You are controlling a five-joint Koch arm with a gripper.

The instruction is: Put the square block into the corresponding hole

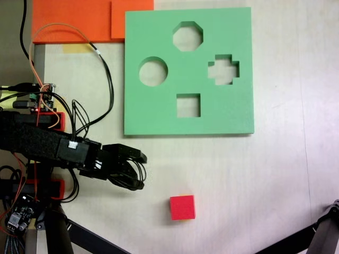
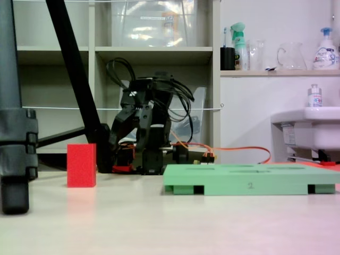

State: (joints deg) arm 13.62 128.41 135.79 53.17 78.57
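Pale table [image 1: 254, 180], square block [image 1: 182, 207] upright, edges near-square

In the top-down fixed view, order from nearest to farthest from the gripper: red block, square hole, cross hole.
From the gripper:
1. Red block, lower right on the table.
2. Square hole, low on the green board.
3. Cross hole, near the board's right edge.

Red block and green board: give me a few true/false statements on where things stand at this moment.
1. The red block lies on the table, off the green board. True.
2. The square cutout is filled. False: it is empty.
3. The gripper holds the block. False: it is apart from the block, holding nothing.
4. The board has four cutouts. True.
5. The block rests on the orange slabs. False: those lie at the top left of the view from above.
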